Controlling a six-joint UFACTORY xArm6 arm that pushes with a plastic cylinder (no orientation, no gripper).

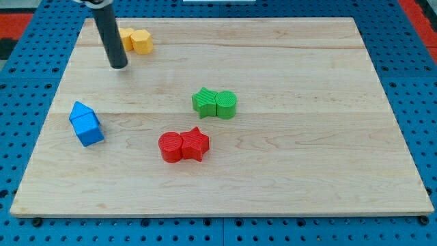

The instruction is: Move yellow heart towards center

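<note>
My tip [119, 66] is the bottom end of a dark rod. It has no jaws, so there is nothing to open or close, and it is not holding anything. It sits on the wooden board [287, 178], near the view's top left corner.

Going from the view's left to the view's right: down and a little to the left of my tip are two blue blocks. The upper one is a blue block [80, 112] with a pointed top, and the blue cube [89, 130] touches it just below. They are well apart from my tip.

Up and just to the right of my tip are two yellow blocks. One yellow block [126, 36] is partly hidden behind the rod, so I cannot tell its shape. The other yellow block [141, 42] touches it on the right. I cannot tell for sure which one is the heart. Both are near my tip but not touching it.

Down and to the right of my tip are the red cylinder [171, 146] and the red star [195, 143], touching each other. Further right sit the green star [204, 102] and the green cylinder [226, 104], also touching. They are near the middle of the board.

What could go wrong? The two yellow blocks touch, so a push could move both, or the wrong one. My tip is also on the middle side of them. A push from here would send them off the board's top edge. A push that goes too far could bump the green blocks.
</note>
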